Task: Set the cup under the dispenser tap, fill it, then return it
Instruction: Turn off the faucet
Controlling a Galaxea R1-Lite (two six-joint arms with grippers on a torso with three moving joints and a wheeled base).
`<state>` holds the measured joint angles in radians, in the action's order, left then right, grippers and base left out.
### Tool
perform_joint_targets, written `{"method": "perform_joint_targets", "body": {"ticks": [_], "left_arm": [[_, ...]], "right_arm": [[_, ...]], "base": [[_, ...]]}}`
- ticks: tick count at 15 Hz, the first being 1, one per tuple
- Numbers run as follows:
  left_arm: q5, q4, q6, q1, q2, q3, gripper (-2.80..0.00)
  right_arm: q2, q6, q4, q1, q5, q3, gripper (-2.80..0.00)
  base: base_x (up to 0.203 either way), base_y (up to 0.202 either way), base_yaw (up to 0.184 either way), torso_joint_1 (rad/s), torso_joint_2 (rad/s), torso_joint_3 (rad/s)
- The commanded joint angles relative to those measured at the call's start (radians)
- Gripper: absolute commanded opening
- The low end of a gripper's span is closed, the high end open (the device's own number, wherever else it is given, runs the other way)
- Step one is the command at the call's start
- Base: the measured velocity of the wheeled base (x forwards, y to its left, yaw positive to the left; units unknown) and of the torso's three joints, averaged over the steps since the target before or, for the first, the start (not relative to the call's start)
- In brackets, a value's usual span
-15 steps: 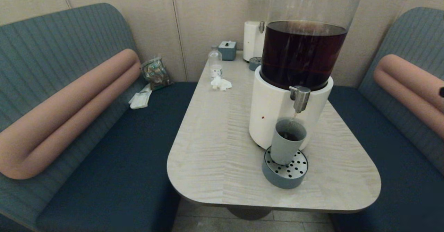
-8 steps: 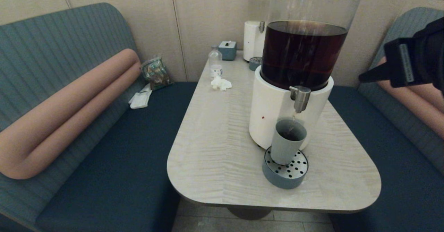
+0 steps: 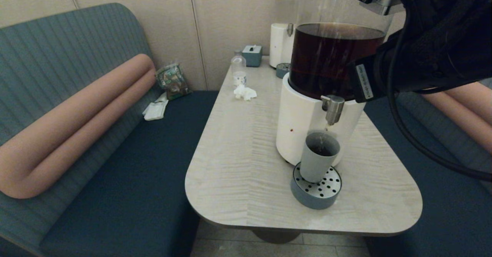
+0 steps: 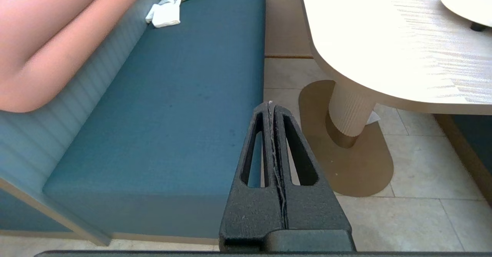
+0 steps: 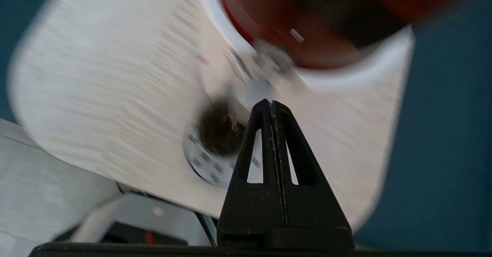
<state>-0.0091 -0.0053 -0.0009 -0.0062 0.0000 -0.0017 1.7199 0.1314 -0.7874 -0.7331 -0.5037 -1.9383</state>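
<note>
The grey-blue cup point(image 3: 319, 157) stands upright on the round drip tray point(image 3: 316, 195), directly under the steel dispenser tap point(image 3: 333, 109). A thin stream falls from the tap into the cup, which holds dark liquid point(image 5: 217, 128). The white-based dispenser point(image 3: 300, 126) has dark brown liquid in its tank point(image 3: 326, 61). My right arm point(image 3: 423, 49) reaches in from the right, high in front of the tank. The right gripper point(image 5: 271, 102) is shut and empty, above the cup and tap, touching neither. My left gripper point(image 4: 270, 105) hangs shut and empty, low beside the left bench.
At the table's point(image 3: 238, 153) far end are a clear bottle point(image 3: 238, 69), a crumpled tissue point(image 3: 245, 92), a tissue box point(image 3: 252, 55) and a second, paler dispenser point(image 3: 280, 43). Padded benches flank the table. A snack bag point(image 3: 172, 81) lies on the left bench.
My right arm has swung in from the right edge and now crosses in front of the tank's right side. The cup has stayed on the tray under the tap.
</note>
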Motion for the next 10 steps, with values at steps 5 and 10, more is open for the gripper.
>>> {"method": "perform_joint_targets", "body": {"ticks": [5, 10], "left_arm": [[-0.002, -0.001, -0.001, 0.0, 0.0, 0.0, -2.8], [0.0, -0.001, -0.001, 0.0, 0.0, 0.0, -2.8]], "right_arm": [[0.062, -0.022, 0.055, 0.0, 0.056, -0.001, -2.8], [0.101, -0.052, 0.077, 0.006, 0.05, -0.001, -2.8]], "base": [[0.0, 0.0, 0.0, 0.0, 0.0, 0.0], [0.0, 0.0, 0.0, 0.0, 0.0, 0.0]]}}
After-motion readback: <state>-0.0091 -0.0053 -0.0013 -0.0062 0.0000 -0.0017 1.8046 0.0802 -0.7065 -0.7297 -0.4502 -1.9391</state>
